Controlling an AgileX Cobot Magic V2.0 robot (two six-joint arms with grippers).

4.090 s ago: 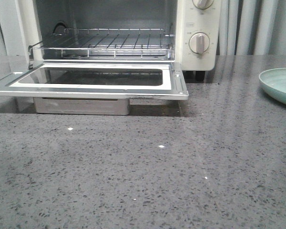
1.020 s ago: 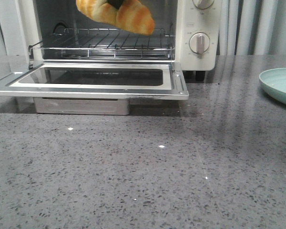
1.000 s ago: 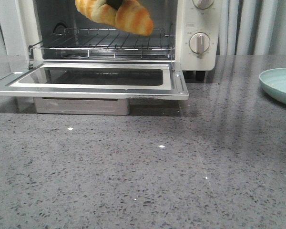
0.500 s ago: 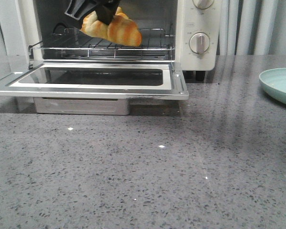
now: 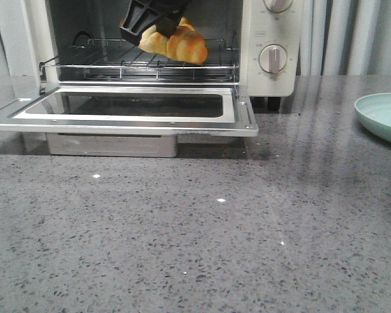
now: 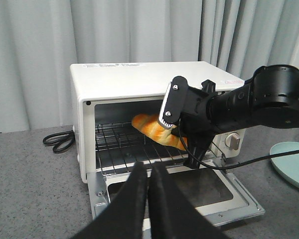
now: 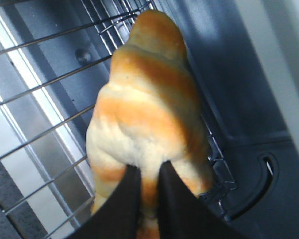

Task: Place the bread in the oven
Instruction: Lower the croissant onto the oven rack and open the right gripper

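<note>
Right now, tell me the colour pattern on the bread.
The bread is golden-brown with paler cream stripes, clearest in the right wrist view.

Pale green plate [image 5: 382, 116] on speckled grey counter [image 5: 195, 235]; grey curtains [image 6: 139, 30] behind.

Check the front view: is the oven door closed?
No, the oven door is dropped flat open, with the right gripper holding the bread above the wire rack.
</note>
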